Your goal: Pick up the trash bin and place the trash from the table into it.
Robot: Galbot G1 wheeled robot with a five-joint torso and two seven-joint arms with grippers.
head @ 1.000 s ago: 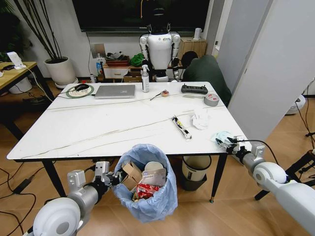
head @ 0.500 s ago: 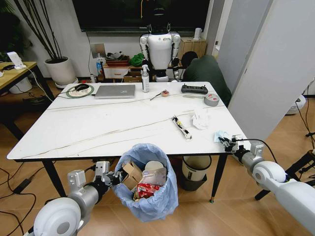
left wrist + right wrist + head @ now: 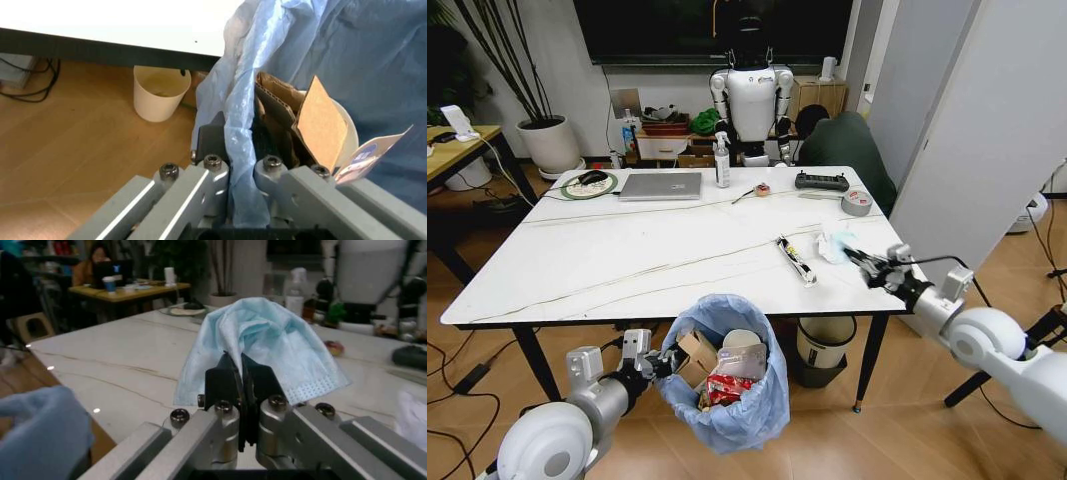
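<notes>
Below the near bench edge, the left hand [image 3: 664, 361] stays clamped on the liner rim of the trash bin [image 3: 727, 372] (cardboard, cup and red wrapper inside). At the bench's [image 3: 627, 260] right side, the right hand [image 3: 867, 266], pinched shut on a pale-blue face mask [image 3: 257, 347], has risen from the near right corner to above the surface beside the white tissue [image 3: 835, 243]. A dark wrapper [image 3: 796, 259] lies nearby. Farther back sit a laptop [image 3: 660, 185] and tape roll [image 3: 857, 203]; beyond stands a white robot [image 3: 751, 95].

Grey-and-white robot arms

Rounded white shells, silver-grey links — black fingers [image 3: 220, 385] on bolted metal brackets, thin black cable.
</notes>
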